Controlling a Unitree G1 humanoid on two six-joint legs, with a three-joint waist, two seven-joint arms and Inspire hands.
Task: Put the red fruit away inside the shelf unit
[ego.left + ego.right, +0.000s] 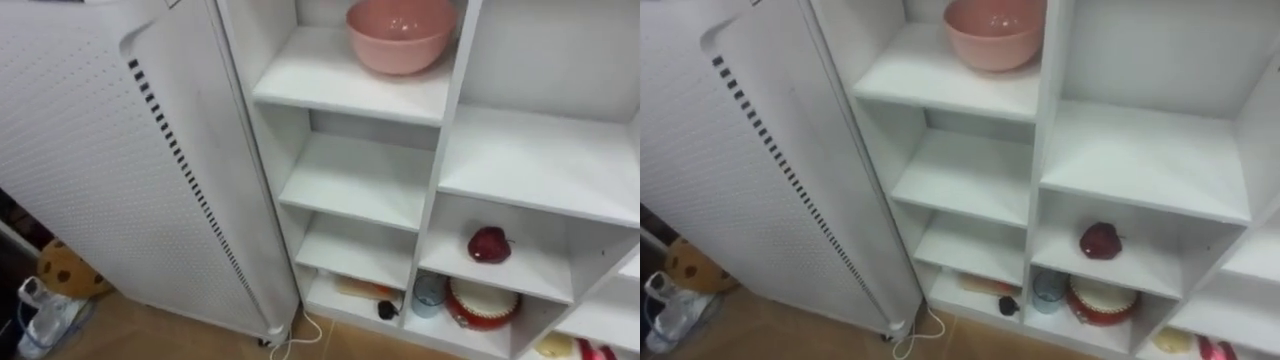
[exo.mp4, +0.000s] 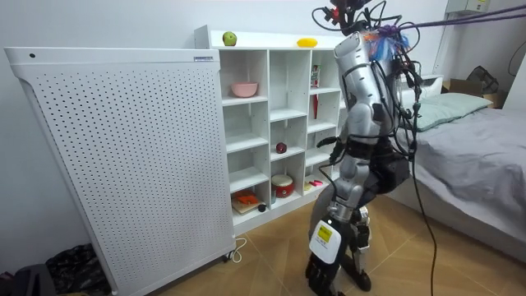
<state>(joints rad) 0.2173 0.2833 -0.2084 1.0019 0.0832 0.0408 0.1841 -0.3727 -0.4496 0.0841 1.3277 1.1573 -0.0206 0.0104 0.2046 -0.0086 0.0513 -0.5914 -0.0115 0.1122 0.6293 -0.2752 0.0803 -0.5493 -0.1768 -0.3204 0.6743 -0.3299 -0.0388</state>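
Leftmost, a white perforated panel [image 1: 100, 150] is stood beside the closet [image 1: 350, 180]. A pink bowl [image 1: 400, 33] is kept on an upper shelf, a red apple [image 1: 489, 244] in a lower compartment further right; a green apple [image 2: 229, 39] and a yellow fruit [image 2: 306, 42] are laid on top. The left robot hand [image 2: 329, 146] is apart.

The robot has a silver-grey torso with smooth rounded shells, a black waist and hips, silver thighs and dark lower legs. A white and yellow label sits on one shin. Black cables bunch on its back, the side away from the shelf unit [image 2: 268, 123], below a blue and orange patch. Purple straps leave the shoulders.
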